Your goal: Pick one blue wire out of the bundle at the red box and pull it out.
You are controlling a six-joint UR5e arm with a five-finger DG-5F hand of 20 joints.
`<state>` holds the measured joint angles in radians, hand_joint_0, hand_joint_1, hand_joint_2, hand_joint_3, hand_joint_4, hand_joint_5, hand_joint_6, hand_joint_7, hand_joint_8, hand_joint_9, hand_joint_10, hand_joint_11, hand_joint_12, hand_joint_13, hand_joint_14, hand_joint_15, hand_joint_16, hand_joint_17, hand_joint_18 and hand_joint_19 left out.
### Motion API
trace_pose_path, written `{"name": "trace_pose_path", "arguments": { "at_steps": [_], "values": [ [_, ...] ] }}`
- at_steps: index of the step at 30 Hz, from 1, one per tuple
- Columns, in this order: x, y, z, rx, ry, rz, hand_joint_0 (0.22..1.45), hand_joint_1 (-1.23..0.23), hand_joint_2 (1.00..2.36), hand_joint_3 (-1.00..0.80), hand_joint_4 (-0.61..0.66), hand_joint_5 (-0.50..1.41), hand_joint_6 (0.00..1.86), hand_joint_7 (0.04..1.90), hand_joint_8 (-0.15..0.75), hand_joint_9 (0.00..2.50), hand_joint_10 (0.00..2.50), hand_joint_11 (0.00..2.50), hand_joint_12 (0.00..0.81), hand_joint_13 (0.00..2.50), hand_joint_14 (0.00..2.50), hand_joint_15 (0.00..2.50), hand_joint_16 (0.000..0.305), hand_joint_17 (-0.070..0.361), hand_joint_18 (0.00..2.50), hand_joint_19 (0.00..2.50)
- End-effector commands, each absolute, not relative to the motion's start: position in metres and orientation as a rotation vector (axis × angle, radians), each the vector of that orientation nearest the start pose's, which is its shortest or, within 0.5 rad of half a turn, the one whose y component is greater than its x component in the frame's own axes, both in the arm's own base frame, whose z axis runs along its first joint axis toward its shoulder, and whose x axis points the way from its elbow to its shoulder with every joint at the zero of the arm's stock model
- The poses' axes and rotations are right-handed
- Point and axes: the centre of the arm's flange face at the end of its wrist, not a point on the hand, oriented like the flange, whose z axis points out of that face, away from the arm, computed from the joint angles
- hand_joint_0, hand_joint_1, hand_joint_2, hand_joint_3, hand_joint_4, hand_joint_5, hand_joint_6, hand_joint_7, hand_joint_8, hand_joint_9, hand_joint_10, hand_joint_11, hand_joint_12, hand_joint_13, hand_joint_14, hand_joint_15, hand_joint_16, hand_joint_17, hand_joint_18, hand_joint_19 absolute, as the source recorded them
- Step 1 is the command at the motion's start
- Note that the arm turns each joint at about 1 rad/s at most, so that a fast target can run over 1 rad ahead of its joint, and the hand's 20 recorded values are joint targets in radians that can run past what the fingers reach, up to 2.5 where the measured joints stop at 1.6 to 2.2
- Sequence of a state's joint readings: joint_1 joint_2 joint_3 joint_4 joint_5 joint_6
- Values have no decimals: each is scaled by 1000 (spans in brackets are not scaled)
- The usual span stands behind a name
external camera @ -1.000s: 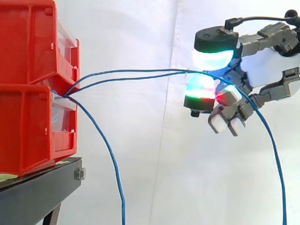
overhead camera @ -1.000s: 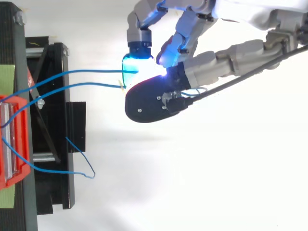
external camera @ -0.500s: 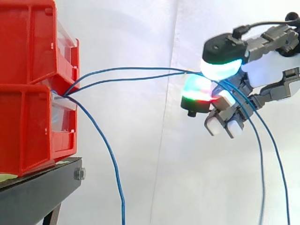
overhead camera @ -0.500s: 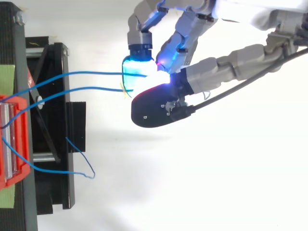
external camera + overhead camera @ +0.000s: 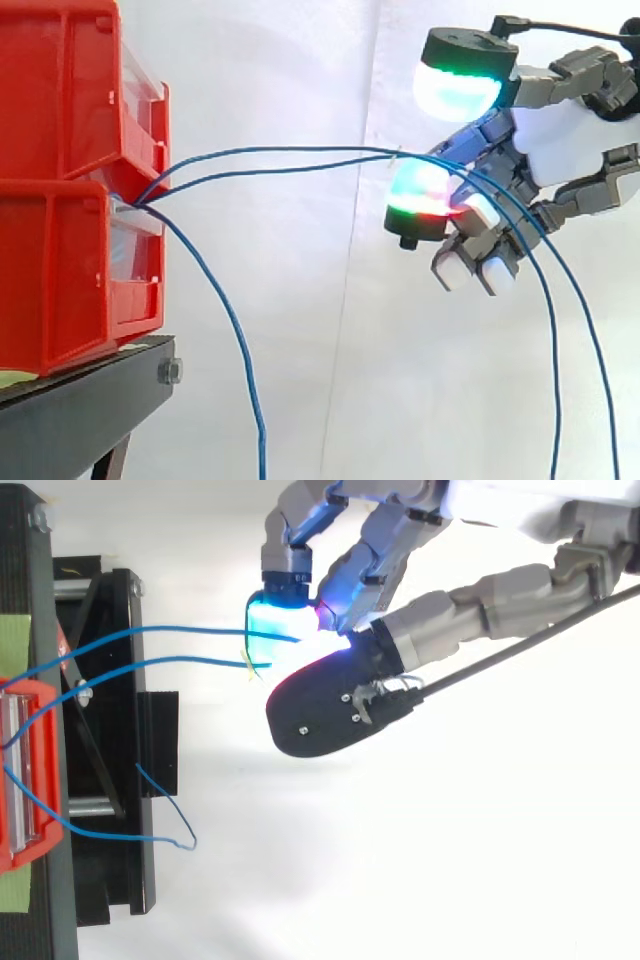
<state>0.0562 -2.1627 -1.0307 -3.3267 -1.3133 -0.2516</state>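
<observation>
Two stacked red bins [image 5: 60,190] stand at the left on a black stand [image 5: 80,410]. Three blue wires leave the gap between them. Two of them [image 5: 280,152] [image 5: 270,172] run level to the right, cross the top of a glowing finger pad [image 5: 420,190] and fall away in front of the hand [image 5: 560,140]. The third wire [image 5: 235,330] droops straight down from the bins. The thumb pad [image 5: 455,90] hovers clear above the two wires, touching neither. In the top view the hand [image 5: 430,630] reaches in from the upper right, its fingertips at the two wires [image 5: 180,631].
A white curtain hangs behind everything. In the top view the black stand [image 5: 110,730] and its crossbars lie left of the hand, and the loose third wire [image 5: 90,832] loops over the stand's lower part. Open room lies right of the stand and below the hand.
The thumb, which pressed down on the two wires half a second ago, has lifted off them. The wires still lie over the finger pad.
</observation>
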Motion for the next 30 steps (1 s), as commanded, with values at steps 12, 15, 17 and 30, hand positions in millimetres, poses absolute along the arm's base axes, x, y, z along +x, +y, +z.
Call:
{"name": "trace_pose_path", "arguments": {
  "at_steps": [12,15,17,30],
  "values": [
    [707,-121,376,1248,1383,741,607,-795,1018,-173,181,-139,909,1019,414,1127,17,834,445,891,13,442,54,121,858,556],
    [707,-121,375,1248,1384,740,621,-818,1020,-149,154,-141,912,1057,410,1126,16,845,439,891,14,445,52,117,851,561],
    [707,-120,375,1247,1386,741,637,-851,1021,-152,122,-148,925,1053,398,1106,18,850,436,887,14,441,52,116,850,546],
    [707,-118,375,1244,1389,742,529,-826,1000,-500,227,-162,907,911,381,1019,15,815,442,835,13,437,54,122,832,533]
  ]
}}
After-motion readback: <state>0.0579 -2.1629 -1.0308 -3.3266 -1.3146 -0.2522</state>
